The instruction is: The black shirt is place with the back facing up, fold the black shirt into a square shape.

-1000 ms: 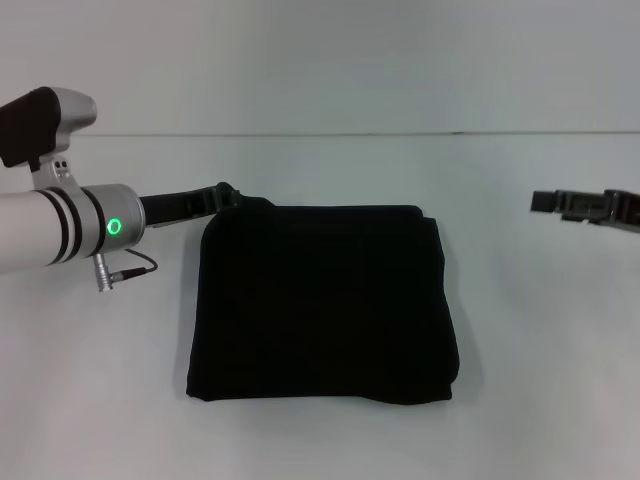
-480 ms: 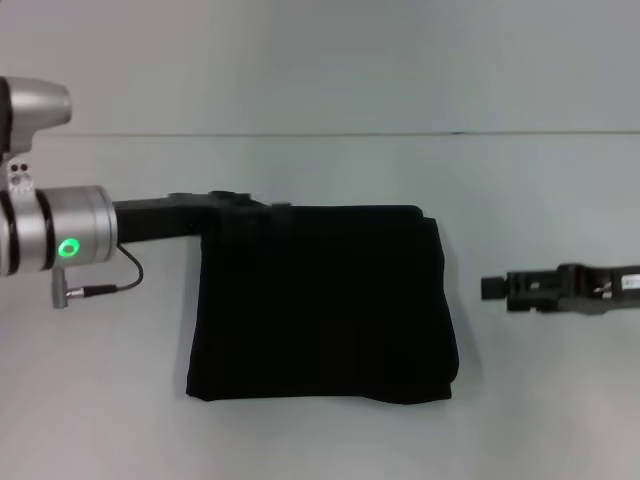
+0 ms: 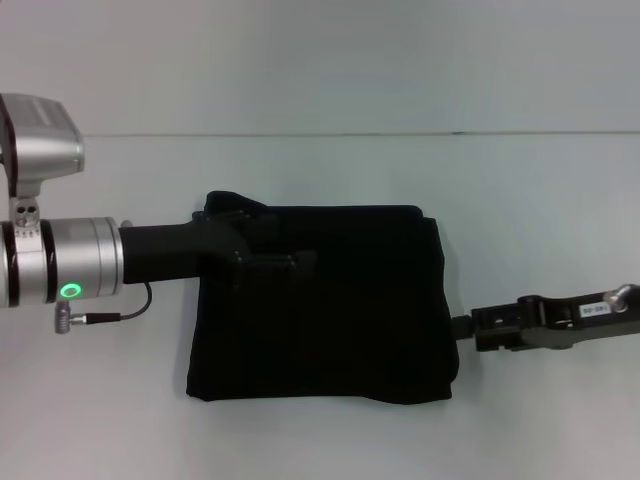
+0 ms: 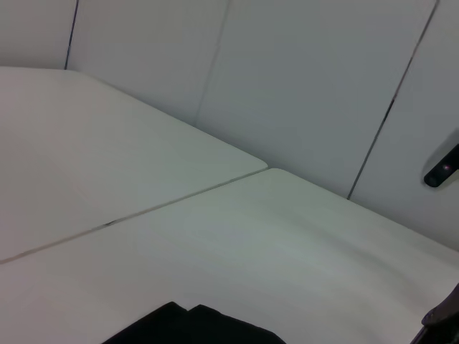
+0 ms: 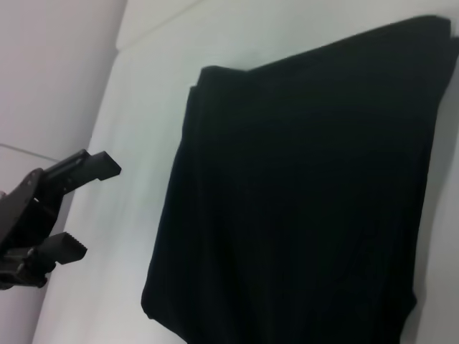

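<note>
Tabletop [image 3: 330, 440]: plain white, matte, one thin seam running across it in the left wrist view. Beyond its right end, at 3 o'clock, a pale panelled wall [image 3: 320, 60] with dark vertical joints.

Black shirt [image 3: 330, 320]: lies flat near the centre of the tabletop, folded to a roughly square block. Plain black side up, no lettering visible. Near edge at 6 o'clock is straight and slightly thick; right edge shows stacked layers, bulging a little toward the near right corner. Far left corner at 10 o'clock is rumpled, with a small raised tuft.

Right gripper [image 3: 468, 330]: at 3 o'clock, low, its tip just beside the shirt's right edge; contact cannot be confirmed. In the right wrist view its jaws stand apart, nothing between them.

Left gripper [image 3: 290, 262]: reaches in from 9 o'clock and lies over the shirt's far left part. Black on black; its jaws stand open.

Open tabletop: wide bare band at 6 o'clock, more at 12 o'clock up to the seam and beyond it, and at both sides beyond the arms.
</note>
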